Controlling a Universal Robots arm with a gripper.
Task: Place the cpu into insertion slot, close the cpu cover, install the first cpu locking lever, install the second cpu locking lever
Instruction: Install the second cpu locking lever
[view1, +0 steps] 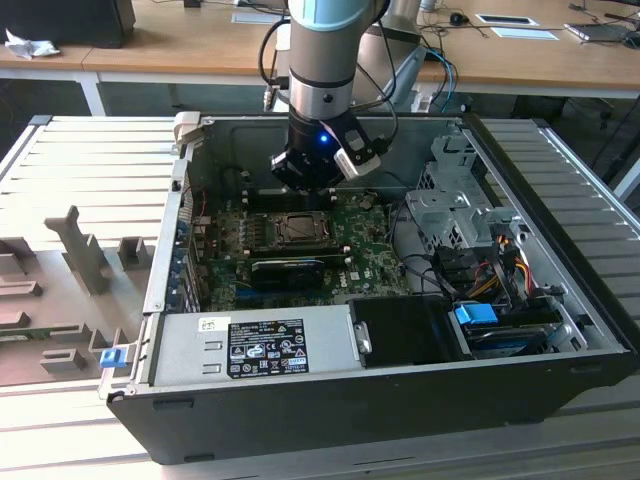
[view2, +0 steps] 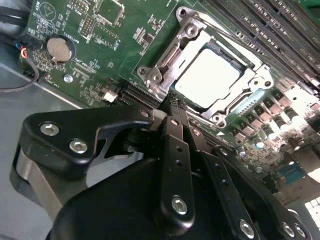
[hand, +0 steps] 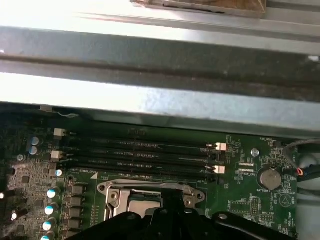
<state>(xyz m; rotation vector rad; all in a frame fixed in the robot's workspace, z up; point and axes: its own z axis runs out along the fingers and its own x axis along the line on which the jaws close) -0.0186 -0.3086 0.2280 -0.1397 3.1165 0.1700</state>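
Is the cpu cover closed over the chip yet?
Closed: in the second wrist view the cpu cover lies flat around the cpu, seated in its socket.

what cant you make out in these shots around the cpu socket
- Gripper: in the second wrist view its own black links hide whether its tips touch the cpu cover edge.
- cpu: in the first wrist view the gripper covers the near half of it.
- Locking levers: too thin to tell latched from free in the exterior view.
- Insertion slot: in the exterior view its pin field lies under the cover.
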